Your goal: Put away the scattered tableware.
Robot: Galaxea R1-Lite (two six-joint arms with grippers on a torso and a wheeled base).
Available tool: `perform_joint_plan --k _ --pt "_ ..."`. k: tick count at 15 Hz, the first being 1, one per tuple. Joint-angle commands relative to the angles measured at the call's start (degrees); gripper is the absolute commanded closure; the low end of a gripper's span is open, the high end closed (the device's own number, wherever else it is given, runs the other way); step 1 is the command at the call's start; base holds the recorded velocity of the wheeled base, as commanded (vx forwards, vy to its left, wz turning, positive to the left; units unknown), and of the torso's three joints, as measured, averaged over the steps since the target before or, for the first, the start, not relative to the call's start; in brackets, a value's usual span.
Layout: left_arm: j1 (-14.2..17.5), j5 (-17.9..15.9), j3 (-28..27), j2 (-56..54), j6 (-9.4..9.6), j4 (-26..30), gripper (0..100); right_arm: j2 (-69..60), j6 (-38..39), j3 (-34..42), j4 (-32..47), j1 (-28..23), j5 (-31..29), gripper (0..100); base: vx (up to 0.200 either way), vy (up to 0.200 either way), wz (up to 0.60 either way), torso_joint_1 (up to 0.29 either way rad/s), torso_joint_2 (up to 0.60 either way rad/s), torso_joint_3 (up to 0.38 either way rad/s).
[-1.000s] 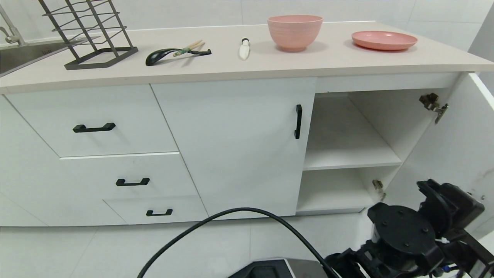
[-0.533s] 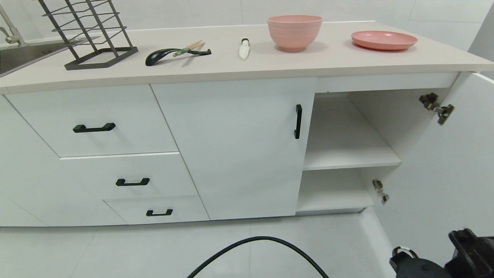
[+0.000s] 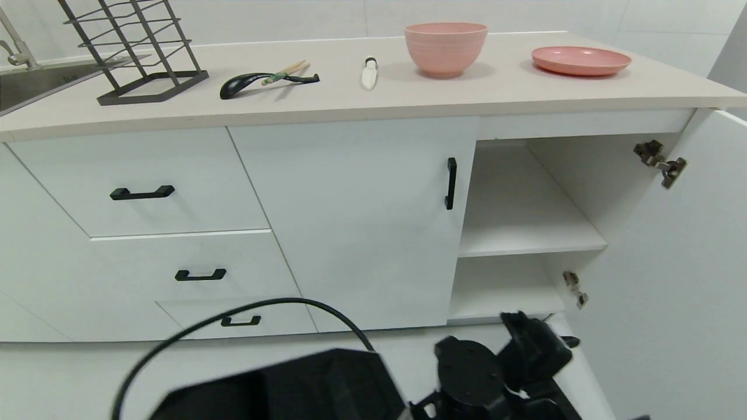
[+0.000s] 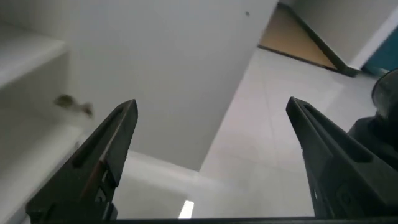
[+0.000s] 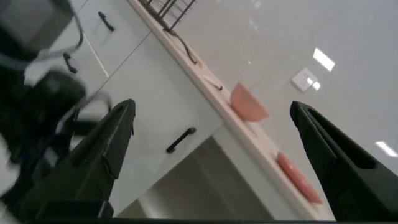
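Field notes, kitchen run. All the tableware sat on the counter (image 3: 408, 96).
- Pink bowl (image 3: 446, 48) stood upright toward the back.
- Pink plate (image 3: 580, 60) lay flat to the robot's right of the bowl, well apart from it.
- Small white utensil (image 3: 369, 74) lay near the bowl on its other side, not touching it.
- Farther left was a black spoon (image 3: 242, 83), with chopsticks (image 3: 286, 72) resting across its handle.
- Wire rack (image 3: 137, 52) stood near the spoon, by the sink (image 3: 35, 81) at the counter's left end.

Under the plate, the cabinet door (image 3: 688, 262) hung wide open, baring a shelf (image 3: 525, 233). The closed door (image 3: 350, 221) next to it and the drawers (image 3: 140, 181) farther left were all shut.

Left gripper (image 4: 211, 106) had its fingers spread wide and held nothing. It faced a white panel with a hinge. Right gripper (image 5: 211, 106) was likewise splayed and empty, angled up along the cabinet front toward bowl and plate.
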Motion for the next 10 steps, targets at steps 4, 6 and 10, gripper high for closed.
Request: perform_joint_plan --k 4,6,10 --pt "20.2 -0.6 37.4 -46.8 0.84 -4.2 0 0.8 -0.1 7.3 2.1 0.2 -2.6 0 0.000 0.000 0.00 0.000 0.00 0.000" --pt "24.1 -0.6 45.8 -55.7 0.84 -4.2 0 -2.7 -1.1 7.3 8.2 0.3 -5.5 0 0.000 0.000 0.00 0.000 0.00 0.000" --pt "34.4 -0.5 57.2 -81.0 1.37 -0.9 0 -24.0 -0.6 7.3 37.3 0.3 -7.8 0 0.000 0.000 0.00 0.000 0.00 0.000"
